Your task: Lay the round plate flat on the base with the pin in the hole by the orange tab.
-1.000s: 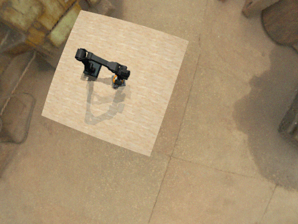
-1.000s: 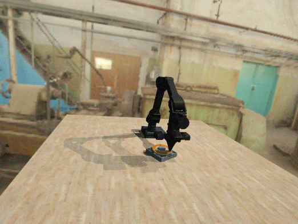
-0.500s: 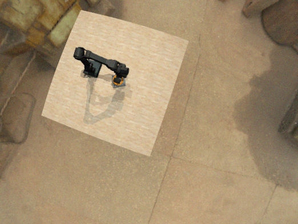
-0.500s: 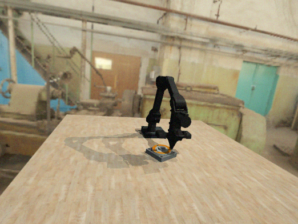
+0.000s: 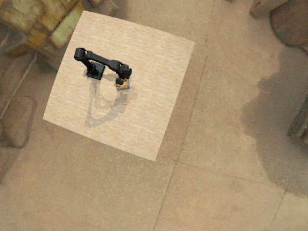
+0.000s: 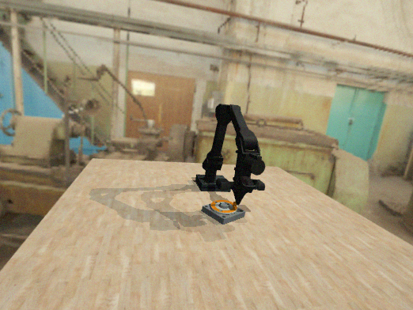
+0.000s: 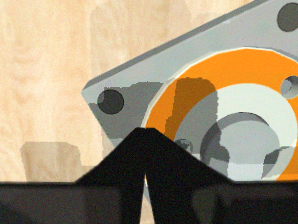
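Note:
The round plate [image 5: 126, 83] [image 6: 213, 206] [image 7: 240, 65], an orange ring with a pale centre, sits around the grey post [image 6: 225, 205] [image 7: 245, 140] on the square grey base [image 6: 233, 217] [image 7: 140, 70]. My gripper [image 5: 120, 82] [image 6: 237, 203] [image 7: 144, 137] is shut and empty, pointing down at the plate's edge. In the exterior view its tips are right by the upright orange tab [image 6: 235, 205]; I cannot tell whether they touch. In the wrist view two small holes [image 7: 291, 87] [image 7: 183, 146] show in the plate; the fingers cover its near-left edge. The pin and any slight tilt cannot be made out.
The base stands on the wooden table [image 5: 147, 118] [image 6: 119, 269]. The arm's own foot [image 5: 95, 71] [image 6: 206, 183] is a short way behind it in the exterior view. Dark round holes [image 7: 110, 102] [image 7: 289, 17] mark the base's corners. The arm's shadow falls across base and plate.

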Action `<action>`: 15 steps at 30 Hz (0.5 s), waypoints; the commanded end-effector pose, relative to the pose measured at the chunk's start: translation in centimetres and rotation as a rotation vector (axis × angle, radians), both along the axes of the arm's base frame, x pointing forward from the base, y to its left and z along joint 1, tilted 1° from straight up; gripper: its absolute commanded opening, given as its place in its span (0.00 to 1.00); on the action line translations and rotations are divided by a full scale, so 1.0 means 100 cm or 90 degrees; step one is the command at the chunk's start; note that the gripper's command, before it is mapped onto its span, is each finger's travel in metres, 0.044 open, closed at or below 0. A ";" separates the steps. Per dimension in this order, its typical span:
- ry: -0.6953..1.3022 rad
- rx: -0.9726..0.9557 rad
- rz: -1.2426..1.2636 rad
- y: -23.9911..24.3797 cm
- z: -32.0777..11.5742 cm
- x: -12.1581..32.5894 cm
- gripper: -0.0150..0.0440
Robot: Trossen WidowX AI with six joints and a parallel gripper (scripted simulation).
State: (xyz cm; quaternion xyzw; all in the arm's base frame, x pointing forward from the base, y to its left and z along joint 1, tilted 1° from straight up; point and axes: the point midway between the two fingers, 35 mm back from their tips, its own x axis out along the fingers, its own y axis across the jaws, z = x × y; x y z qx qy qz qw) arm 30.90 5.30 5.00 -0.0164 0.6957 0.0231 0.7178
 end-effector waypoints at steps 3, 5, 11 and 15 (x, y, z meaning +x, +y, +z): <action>0.008 0.001 -0.003 0.001 -0.002 -0.009 0.25; 0.008 0.001 -0.003 0.001 -0.002 -0.011 0.25; 0.008 0.001 -0.003 0.000 -0.002 -0.016 0.25; 0.008 0.001 -0.003 0.000 -0.002 -0.019 0.25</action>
